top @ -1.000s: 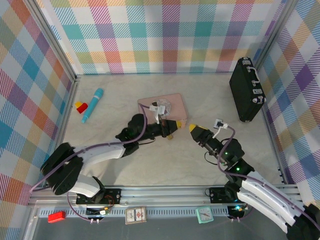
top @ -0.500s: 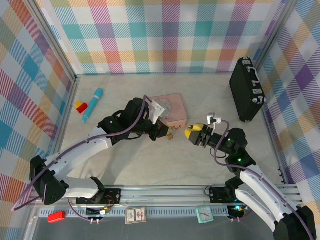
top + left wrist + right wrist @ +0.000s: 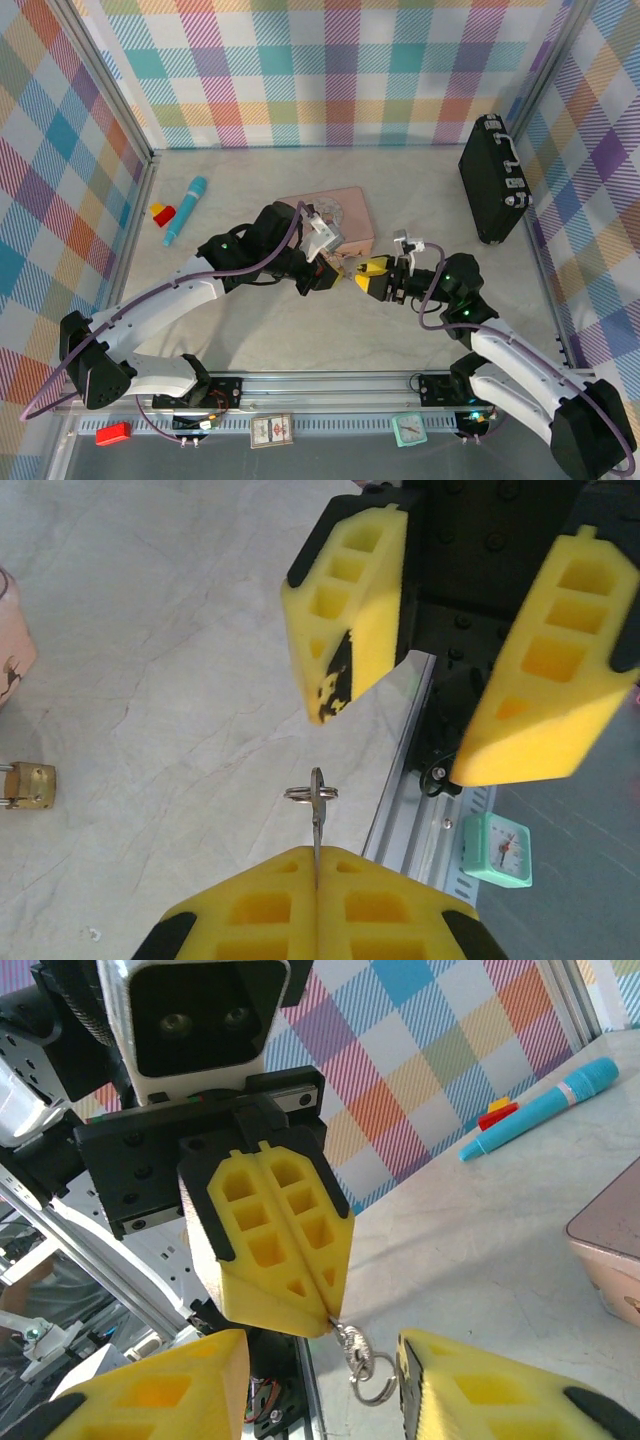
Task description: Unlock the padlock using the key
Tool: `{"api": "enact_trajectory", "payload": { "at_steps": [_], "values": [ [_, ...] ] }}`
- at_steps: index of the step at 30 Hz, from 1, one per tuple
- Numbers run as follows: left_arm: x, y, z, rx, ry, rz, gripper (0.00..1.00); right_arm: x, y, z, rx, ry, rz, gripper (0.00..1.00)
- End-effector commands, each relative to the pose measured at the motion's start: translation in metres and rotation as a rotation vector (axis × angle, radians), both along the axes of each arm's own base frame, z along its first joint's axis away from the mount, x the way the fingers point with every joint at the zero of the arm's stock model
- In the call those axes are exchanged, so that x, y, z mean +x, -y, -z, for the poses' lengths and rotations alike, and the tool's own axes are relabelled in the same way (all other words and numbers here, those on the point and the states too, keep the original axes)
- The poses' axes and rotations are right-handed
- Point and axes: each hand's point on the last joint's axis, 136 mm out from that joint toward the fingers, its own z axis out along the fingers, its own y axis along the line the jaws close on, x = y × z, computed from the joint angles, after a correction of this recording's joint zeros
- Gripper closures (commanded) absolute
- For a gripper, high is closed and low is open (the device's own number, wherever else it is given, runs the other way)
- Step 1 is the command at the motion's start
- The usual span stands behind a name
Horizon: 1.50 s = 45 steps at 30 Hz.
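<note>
The left claw is squeezed together on the key. It pinches the thin end, so the key pokes out with its little ring at the far end. The right claw is right in front of it. Its two yellow fingers are apart, one on each side of the key, and they do not touch it. It holds nothing. The padlock lies on the desk off to the side, near the pink tin, and no claw is on it.

It looks like the key is being passed from one claw to the other. To do this well, the right claw should slide in until the wide end of the key sits in the middle of its pads. Then it should close flat on the key, not on the loose ring, which would wobble. The left claw should let go only when the other one has a firm pinch. If it lets go too soon, the tiny key could drop and be hard to pick up
</note>
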Motion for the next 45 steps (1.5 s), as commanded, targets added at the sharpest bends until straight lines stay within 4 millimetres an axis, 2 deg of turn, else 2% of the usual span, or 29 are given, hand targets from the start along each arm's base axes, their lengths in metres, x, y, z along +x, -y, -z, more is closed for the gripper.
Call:
{"api": "enact_trajectory", "payload": {
  "at_steps": [1,6,26,41,45],
  "values": [
    [-0.012,0.005,-0.019,-0.048,0.022,0.062,1.00,-0.006,-0.005,-0.020,0.026,0.095,-0.042,0.59],
    [-0.016,0.007,-0.021,-0.057,0.023,0.084,1.00,-0.005,-0.009,-0.012,0.011,0.083,-0.047,0.61],
    [-0.013,0.006,-0.024,-0.057,0.050,0.069,1.00,-0.015,-0.015,-0.002,-0.013,0.088,-0.112,0.74],
    [-0.009,0.001,-0.019,-0.031,0.070,0.042,1.00,-0.014,-0.013,-0.001,-0.026,0.090,-0.081,0.96],
    [-0.006,0.000,-0.020,-0.028,0.078,0.026,1.00,-0.011,-0.013,0.009,-0.061,0.045,-0.068,1.00]
  ]
}}
